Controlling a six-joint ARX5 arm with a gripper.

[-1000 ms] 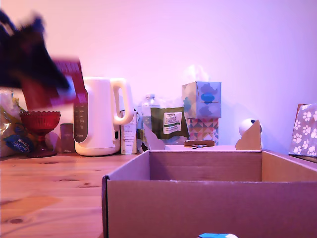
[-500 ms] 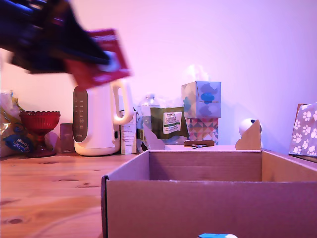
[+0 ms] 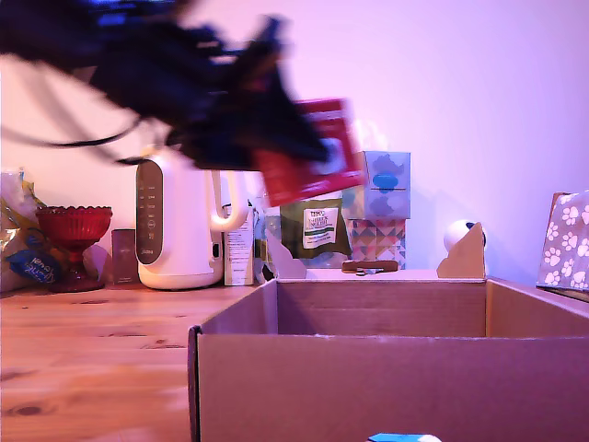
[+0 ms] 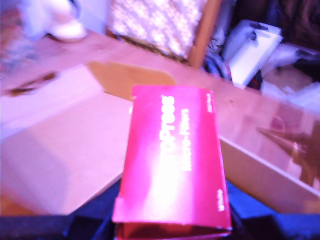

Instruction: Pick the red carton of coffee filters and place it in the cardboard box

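Red carton (image 3: 313, 152) above cardboard box (image 3: 386, 364)

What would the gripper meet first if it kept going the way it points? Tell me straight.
Probably the cardboard box. In the wrist view the gripper, shut on the red carton of coffee filters, aims down over the box's open inside; motion blur makes depth uncertain.

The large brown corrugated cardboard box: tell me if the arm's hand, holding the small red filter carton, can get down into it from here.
Probably yes. The hand holds the small red filter carton in the air above the large brown corrugated cardboard box, whose top is open, and nothing shows between them.
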